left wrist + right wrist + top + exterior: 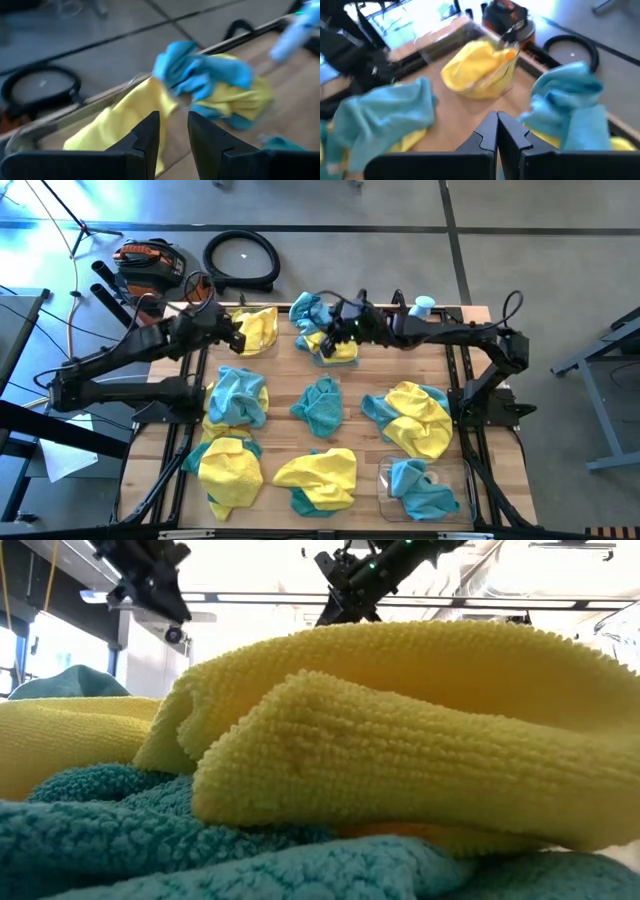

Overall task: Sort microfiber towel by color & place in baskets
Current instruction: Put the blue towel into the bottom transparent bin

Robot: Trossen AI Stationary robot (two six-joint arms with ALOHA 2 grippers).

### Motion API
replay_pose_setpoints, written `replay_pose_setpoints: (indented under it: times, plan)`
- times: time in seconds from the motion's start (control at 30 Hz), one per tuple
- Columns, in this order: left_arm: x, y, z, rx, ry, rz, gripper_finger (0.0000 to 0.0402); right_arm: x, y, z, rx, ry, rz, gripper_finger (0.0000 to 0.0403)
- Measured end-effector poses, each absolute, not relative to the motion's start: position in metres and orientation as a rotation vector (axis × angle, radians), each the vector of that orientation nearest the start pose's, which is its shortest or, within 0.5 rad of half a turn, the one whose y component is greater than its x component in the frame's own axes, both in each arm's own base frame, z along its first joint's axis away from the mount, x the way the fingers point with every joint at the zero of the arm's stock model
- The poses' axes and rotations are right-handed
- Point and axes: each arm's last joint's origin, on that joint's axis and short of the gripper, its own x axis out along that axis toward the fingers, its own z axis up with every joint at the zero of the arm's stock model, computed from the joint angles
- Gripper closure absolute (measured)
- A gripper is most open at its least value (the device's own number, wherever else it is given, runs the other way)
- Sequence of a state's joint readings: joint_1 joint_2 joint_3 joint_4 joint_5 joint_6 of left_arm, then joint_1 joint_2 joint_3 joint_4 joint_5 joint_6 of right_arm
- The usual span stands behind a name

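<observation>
Yellow and teal microfiber towels lie scattered over the wooden table. One clear basket [258,330] at the far left holds a yellow towel [477,67]. The other basket [425,488], near right, holds a teal towel [420,485]. My left gripper [173,130] hovers beside the far-left basket, open by a narrow gap and empty. My right gripper [497,131] reaches along the far edge and hangs shut and empty over a teal-and-yellow pile [322,330]. In the low view, a yellow towel [400,740] lying on teal ones fills the picture.
Loose piles lie at the table's left [238,395], middle [320,405], right [415,418] and near edge [320,478]. A white-and-blue spray bottle [422,307] stands at the far right. A vacuum [148,265] and a hose coil [242,258] are on the floor beyond.
</observation>
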State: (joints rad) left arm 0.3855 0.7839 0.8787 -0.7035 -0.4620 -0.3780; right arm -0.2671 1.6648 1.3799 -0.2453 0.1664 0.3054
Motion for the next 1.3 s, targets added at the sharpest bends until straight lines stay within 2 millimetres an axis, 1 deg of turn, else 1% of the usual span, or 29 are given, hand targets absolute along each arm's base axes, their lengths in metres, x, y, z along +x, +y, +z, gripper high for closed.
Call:
replay_pose_setpoints:
  times: [0.1,0.2,0.3,0.43,0.53,0.6,0.7,0.8,0.9,1.03,1.17,1.3]
  plan:
    - [0.136,0.059,0.324,-0.285,0.412,0.891,0.0312,0.374,-0.12,0.315,0.299,0.526,-0.541,0.0403]
    - [0.139,0.052,0.328,-0.24,0.381,0.885,0.0312,0.388,-0.137,0.319,0.261,0.639,-0.563,0.0403]
    - [0.142,0.047,0.329,-0.198,0.38,0.864,0.0312,0.404,-0.155,0.314,0.255,0.763,-0.59,0.0402]
    - [0.143,0.044,0.328,-0.188,0.382,0.846,0.0312,0.425,-0.179,0.308,0.288,0.841,-0.631,0.0395]
    - [0.144,0.042,0.328,-0.164,0.392,0.827,0.0312,0.437,-0.194,0.295,0.304,0.905,-0.651,0.0368]
    - [0.144,0.04,0.329,-0.142,0.398,0.813,0.0312,0.444,-0.202,0.283,0.321,0.951,-0.665,0.034]
    - [0.145,0.039,0.329,-0.134,0.399,0.802,0.0312,0.452,-0.214,0.269,0.356,0.971,-0.693,0.0291]
    - [0.145,0.039,0.329,-0.134,0.399,0.803,0.0312,0.454,-0.222,0.249,0.394,0.98,-0.717,0.0247]
    - [0.145,0.039,0.329,-0.134,0.399,0.805,0.0312,0.452,-0.23,0.232,0.428,1.024,-0.744,0.0216]
    - [0.145,0.039,0.329,-0.133,0.4,0.806,0.0312,0.452,-0.239,0.221,0.443,1.033,-0.759,0.0201]
    - [0.145,0.039,0.329,-0.133,0.402,0.806,0.0312,0.453,-0.244,0.205,0.478,1.06,-0.73,0.0199]
    - [0.145,0.039,0.329,-0.15,0.393,0.809,0.0312,0.452,-0.243,0.189,0.498,1.133,-0.722,0.0205]
